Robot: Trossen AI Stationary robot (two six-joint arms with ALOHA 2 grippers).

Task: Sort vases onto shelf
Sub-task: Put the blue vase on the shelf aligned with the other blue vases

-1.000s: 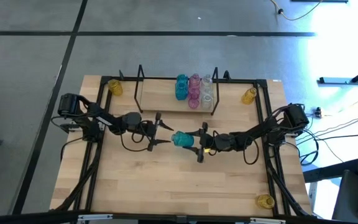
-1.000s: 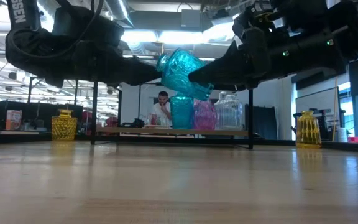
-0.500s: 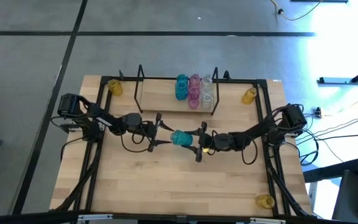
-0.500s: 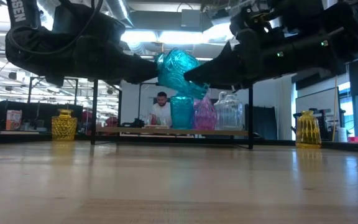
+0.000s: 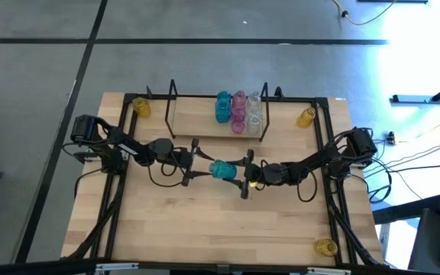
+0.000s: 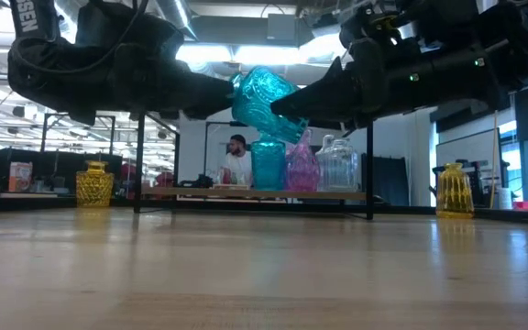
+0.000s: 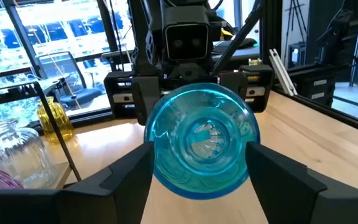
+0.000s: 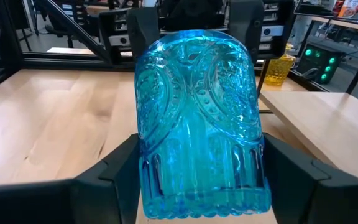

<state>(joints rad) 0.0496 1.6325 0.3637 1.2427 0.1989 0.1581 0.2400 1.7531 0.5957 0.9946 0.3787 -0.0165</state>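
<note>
A teal vase point(image 5: 221, 169) hangs in the air over the middle of the table, lying on its side and tilted in the low view point(image 6: 264, 99). My right gripper point(image 5: 239, 171) is shut on it from the table's right. My left gripper point(image 5: 198, 163) is open. Its fingers point(image 7: 126, 177) stand on either side of the vase's mouth end point(image 7: 199, 138), which faces the left wrist camera. The shelf point(image 5: 205, 126) stands at the table's far side. At its right end stand a teal vase point(image 5: 223, 107), pink vases point(image 5: 239, 111) and clear vases point(image 5: 254, 111). My right gripper pinches the teal vase's ribbed lower body near the base point(image 8: 157, 180) between its two fingers point(image 8: 114, 174). The fingers come in level from the table's right side. The vase is lifted clear of the table, lying over with its mouth end toward my left gripper.
Yellow vases stand on the table beside the shelf's left end point(image 5: 141, 107) and right end point(image 5: 305, 117), and one near the near right corner point(image 5: 325, 247). Bare wood point(image 5: 205, 221) lies in front of both arms. A person point(image 6: 236, 160) shows in the room beyond the table.
My right gripper has carried the teal vase a little toward the table's left and slightly up, bringing it in between my left gripper's open fingers. The left arm has risen slightly.
</note>
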